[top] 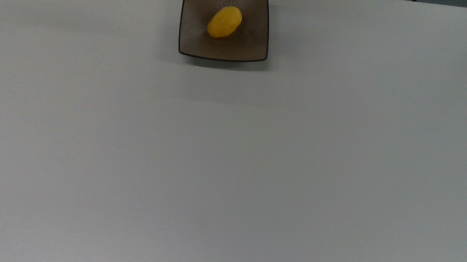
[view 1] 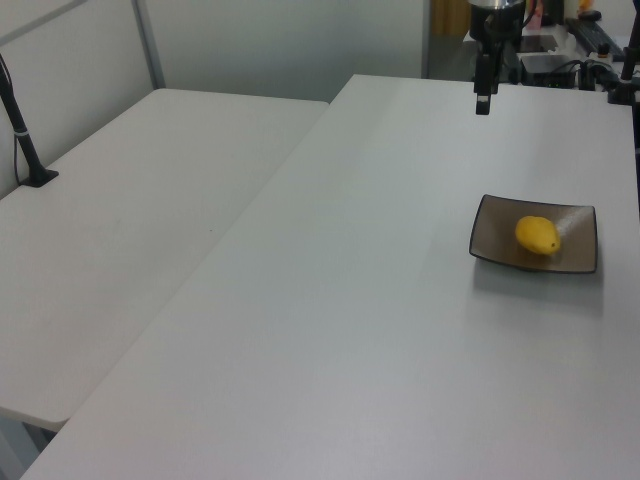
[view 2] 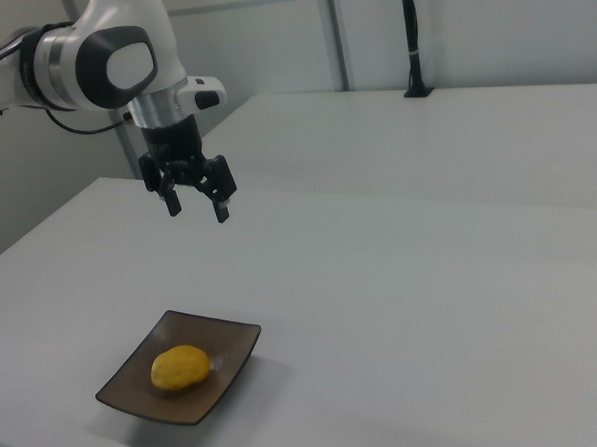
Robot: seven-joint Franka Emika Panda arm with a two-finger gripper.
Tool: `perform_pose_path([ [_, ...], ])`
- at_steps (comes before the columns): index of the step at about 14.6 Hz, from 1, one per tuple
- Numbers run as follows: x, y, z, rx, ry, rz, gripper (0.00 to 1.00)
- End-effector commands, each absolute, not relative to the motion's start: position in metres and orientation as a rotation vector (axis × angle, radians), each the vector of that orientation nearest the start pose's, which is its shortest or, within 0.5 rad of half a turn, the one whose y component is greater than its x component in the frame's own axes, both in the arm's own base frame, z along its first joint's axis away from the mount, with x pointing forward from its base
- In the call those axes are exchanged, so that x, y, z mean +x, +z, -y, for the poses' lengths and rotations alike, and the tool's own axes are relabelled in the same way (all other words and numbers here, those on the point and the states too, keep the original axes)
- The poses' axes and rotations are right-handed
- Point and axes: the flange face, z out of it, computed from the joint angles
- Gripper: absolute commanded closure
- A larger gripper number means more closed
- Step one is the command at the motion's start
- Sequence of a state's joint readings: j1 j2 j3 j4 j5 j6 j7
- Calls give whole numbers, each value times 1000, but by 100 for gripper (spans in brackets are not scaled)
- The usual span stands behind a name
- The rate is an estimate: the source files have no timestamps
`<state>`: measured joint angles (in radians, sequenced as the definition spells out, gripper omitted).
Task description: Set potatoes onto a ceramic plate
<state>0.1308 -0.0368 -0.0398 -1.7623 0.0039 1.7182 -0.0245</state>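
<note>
Your gripper [view 2: 195, 200] hangs released, fingers spread, high above the ceramic plate [view 2: 230, 349]. The potato [view 2: 180, 369] lies loose near the plate's middle. Any low pass over the plate risks clipping its upturned rim and rolling the smooth potato off.

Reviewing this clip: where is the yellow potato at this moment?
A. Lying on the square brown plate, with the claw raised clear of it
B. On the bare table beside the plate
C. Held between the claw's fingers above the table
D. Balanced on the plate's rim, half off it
A: the potato lies inside the square brown plate, while the claw hangs open and empty well above the table.
</note>
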Motion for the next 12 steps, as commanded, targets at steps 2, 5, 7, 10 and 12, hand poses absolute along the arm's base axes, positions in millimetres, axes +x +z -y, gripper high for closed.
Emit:
perform_pose_path([
  [2, 550, 566, -56, -3126, -12, 207, 0],
  [5, 556, 569, -55, -3122, -88, 196, 0],
  [7, 557, 570, -52, -3119, -100, 186, 0],
  [10, 557, 566, -52, -3117, -119, 180, 0],
  [12, 558, 564, -52, -3117, -121, 119, 0],
])
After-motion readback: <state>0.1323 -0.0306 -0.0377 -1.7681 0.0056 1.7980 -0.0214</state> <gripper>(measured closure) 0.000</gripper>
